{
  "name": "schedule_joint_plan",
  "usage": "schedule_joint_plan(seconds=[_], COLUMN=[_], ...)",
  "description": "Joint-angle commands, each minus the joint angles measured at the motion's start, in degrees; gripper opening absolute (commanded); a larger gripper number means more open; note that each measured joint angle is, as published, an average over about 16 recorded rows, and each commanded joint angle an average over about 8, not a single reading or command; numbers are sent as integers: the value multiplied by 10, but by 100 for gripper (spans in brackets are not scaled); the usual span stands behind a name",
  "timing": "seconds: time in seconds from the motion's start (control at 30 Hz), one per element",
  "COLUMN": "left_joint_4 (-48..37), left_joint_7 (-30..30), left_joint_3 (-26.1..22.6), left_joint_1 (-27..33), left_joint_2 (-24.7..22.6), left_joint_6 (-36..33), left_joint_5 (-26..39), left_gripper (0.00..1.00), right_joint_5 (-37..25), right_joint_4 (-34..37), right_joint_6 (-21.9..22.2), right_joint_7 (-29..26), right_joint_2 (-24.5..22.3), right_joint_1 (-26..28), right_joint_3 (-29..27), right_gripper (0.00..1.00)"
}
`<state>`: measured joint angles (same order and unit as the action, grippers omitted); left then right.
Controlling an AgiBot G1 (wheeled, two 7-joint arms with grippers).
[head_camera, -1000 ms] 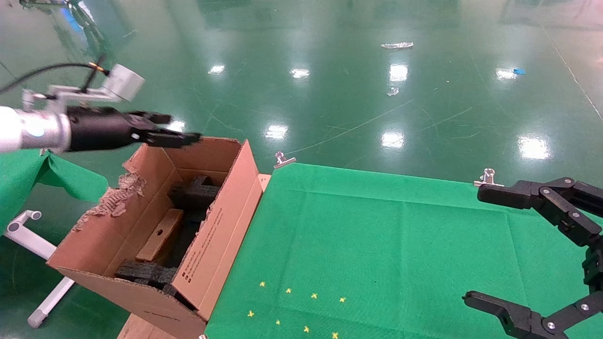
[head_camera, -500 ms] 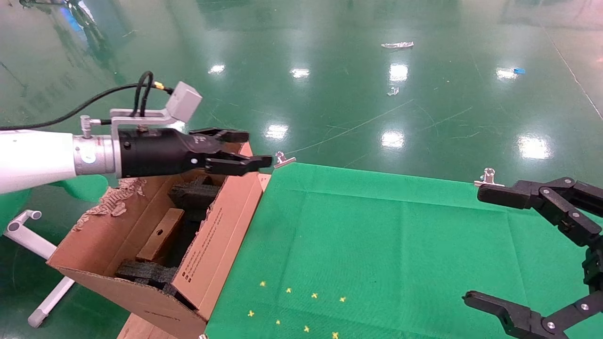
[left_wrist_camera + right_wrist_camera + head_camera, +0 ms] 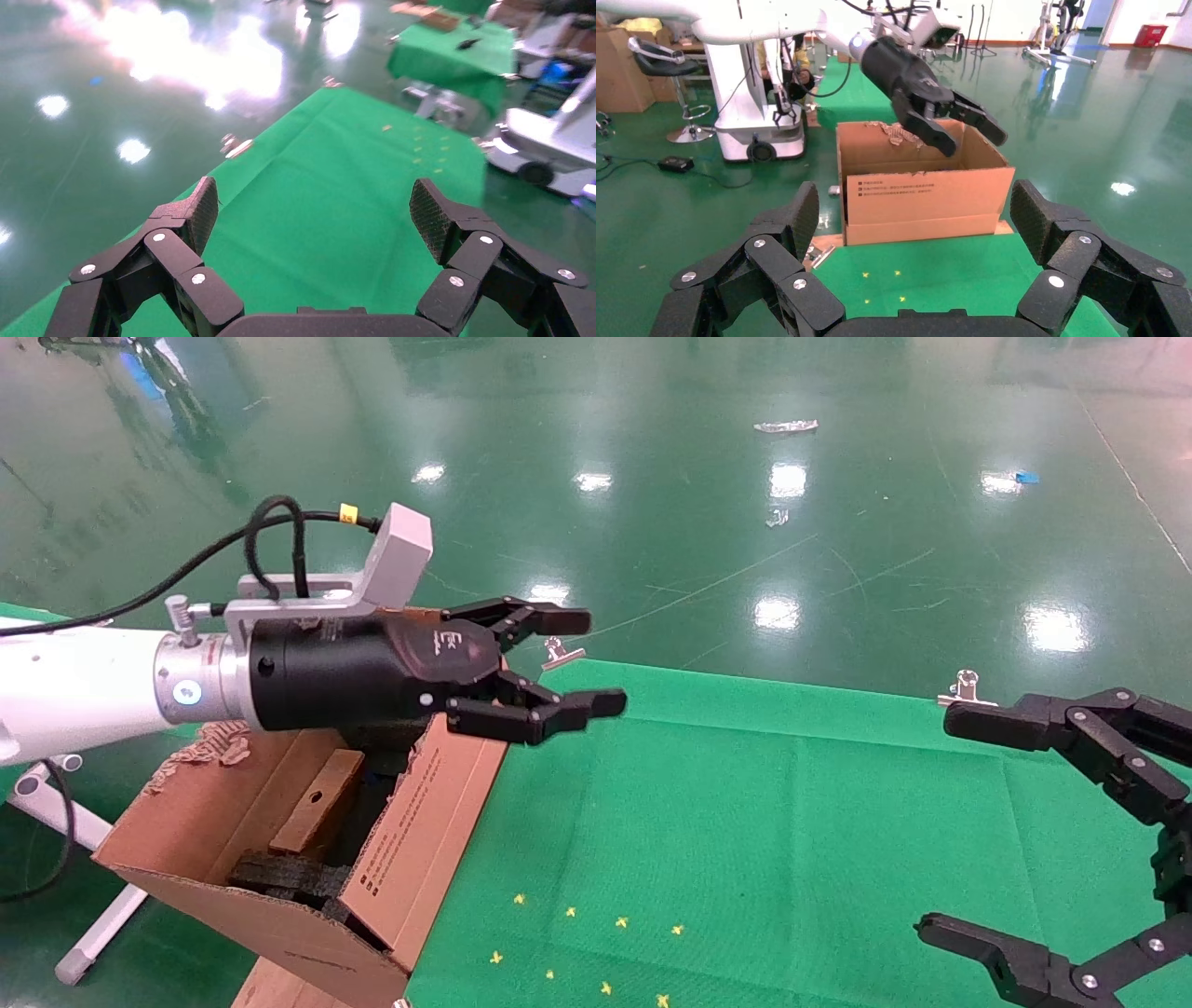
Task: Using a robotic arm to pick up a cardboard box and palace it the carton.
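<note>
Hand now farther over cloth.

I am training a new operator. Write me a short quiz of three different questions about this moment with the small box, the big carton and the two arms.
1. True or false: the small plain brown cardboard box with a round hole lies inside the large brown corrugated carton.
2. Multiple choice: the left gripper on the white robotic arm is
A) shut on the box
B) open and empty
C) hidden
3. Fill in: the all-black right gripper hangs above the ___ cloth.

Key: 1 true. 2 B: its jaws stand apart with nothing between them, above the cloth edge beside the carton. 3 green.
</note>
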<state>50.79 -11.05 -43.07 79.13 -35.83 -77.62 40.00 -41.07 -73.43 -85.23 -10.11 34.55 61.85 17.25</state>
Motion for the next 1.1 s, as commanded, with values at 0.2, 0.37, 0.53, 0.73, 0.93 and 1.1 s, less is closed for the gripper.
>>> schedule_joint_plan(seconds=[0.2, 0.37, 0.53, 0.73, 0.93, 1.1], left_joint_4=[81, 139, 195, 238, 244, 237], left_joint_7=[1, 2, 3, 3, 4, 4], left_joint_3=[96, 165, 231, 284, 292, 284], left_joint_1=[-62, -107, -150, -184, -188, -184], left_joint_2=[3, 5, 7, 8, 9, 9], left_joint_6=[-29, -49, -69, -85, -87, -85], left_joint_5=[7, 11, 16, 19, 20, 20], left_gripper=[100, 100, 100, 100, 100, 100], right_joint_5=[0, 0, 0, 0, 1, 1], right_joint_4=[0, 0, 0, 0, 0, 0], right_joint_6=[0, 0, 0, 0, 0, 0], right_joint_7=[0, 0, 0, 0, 0, 0], right_joint_2=[0, 0, 0, 0, 0, 0], right_joint_1=[0, 0, 0, 0, 0, 0], right_joint_3=[0, 0, 0, 1, 1, 1], right_gripper=[100, 85, 23, 0, 0, 0])
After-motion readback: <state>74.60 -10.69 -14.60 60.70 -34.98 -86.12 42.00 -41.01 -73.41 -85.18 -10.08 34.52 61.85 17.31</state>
